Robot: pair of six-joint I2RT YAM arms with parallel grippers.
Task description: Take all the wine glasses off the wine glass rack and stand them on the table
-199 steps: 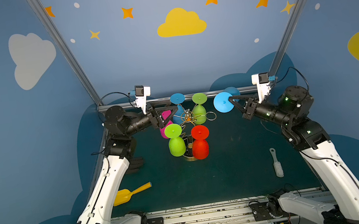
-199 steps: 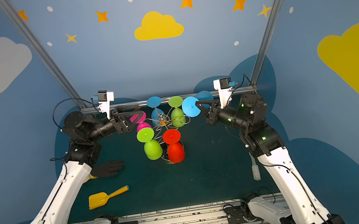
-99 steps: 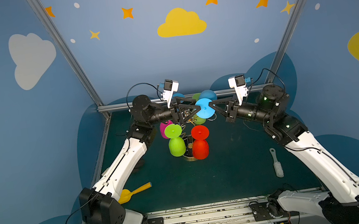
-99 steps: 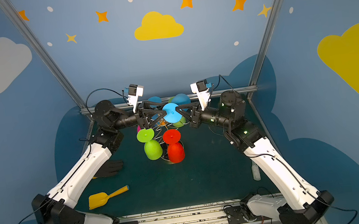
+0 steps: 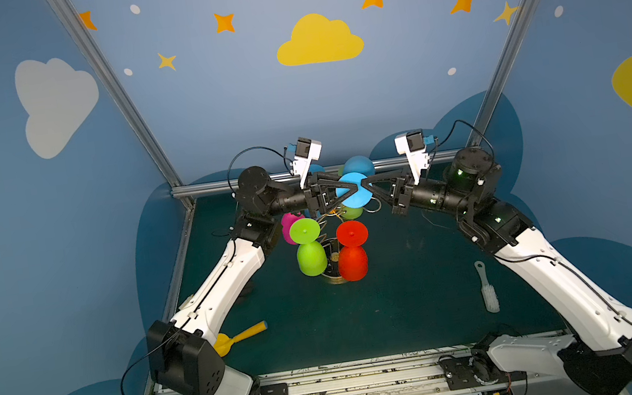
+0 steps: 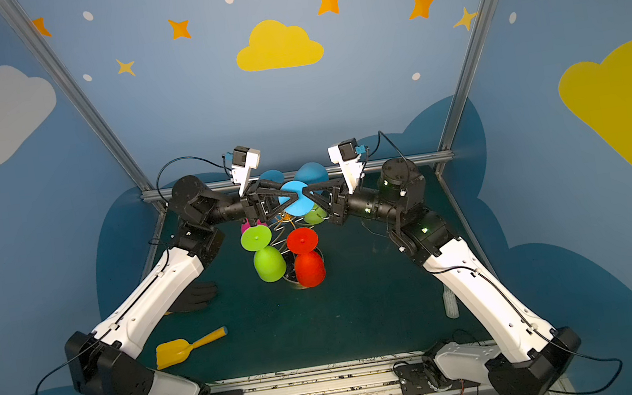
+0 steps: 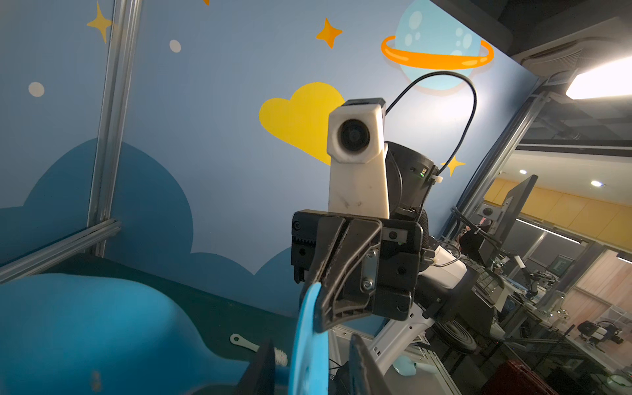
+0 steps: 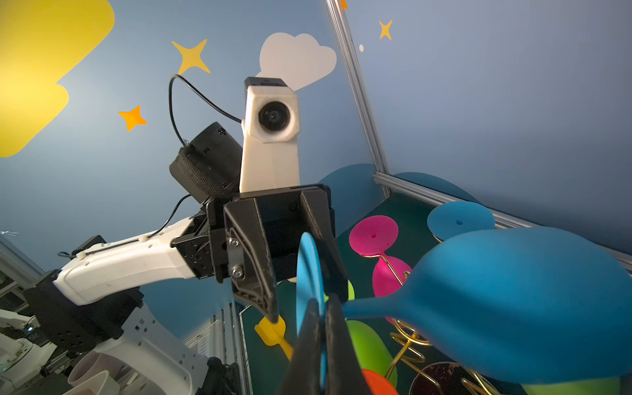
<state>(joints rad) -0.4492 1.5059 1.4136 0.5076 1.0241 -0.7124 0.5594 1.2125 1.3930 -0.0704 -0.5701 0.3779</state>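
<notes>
Meeting above the table (image 5: 407,320), the left arm (image 5: 229,278) and right arm (image 5: 547,271) face each other over the rack (image 8: 408,340). The rack stands mid-table, hung with a green glass (image 5: 310,256), a red glass (image 5: 352,260) and a pink glass (image 8: 372,236). The blue glass (image 5: 354,195) is off the rack and in the air just above it, lying on its side with its bowl (image 8: 513,307) toward the back wall. The right jaws are clenched on the rim of its foot (image 8: 307,270). The left jaws straddle the opposite edge of that foot, parted, with a gap on each side in the left wrist view.

The lift appears done, and this looks like a mid-air hand-over. The next move calls for the left jaws to close squarely on the thin foot before the right jaws let go, since the bowl hangs out to one side and could swing the glass. After that comes a carry clear of the wire loops below. A scoop (image 6: 184,347), a brush (image 5: 487,292) and a dark glove (image 6: 198,297) lie on the table, well apart from the rack.

In both top views the arms hide most of the rack's top. A second blue foot (image 8: 460,222) shows behind, its bowl unseen. The left jaws are cut off behind their tips at the left wrist view's edge.
</notes>
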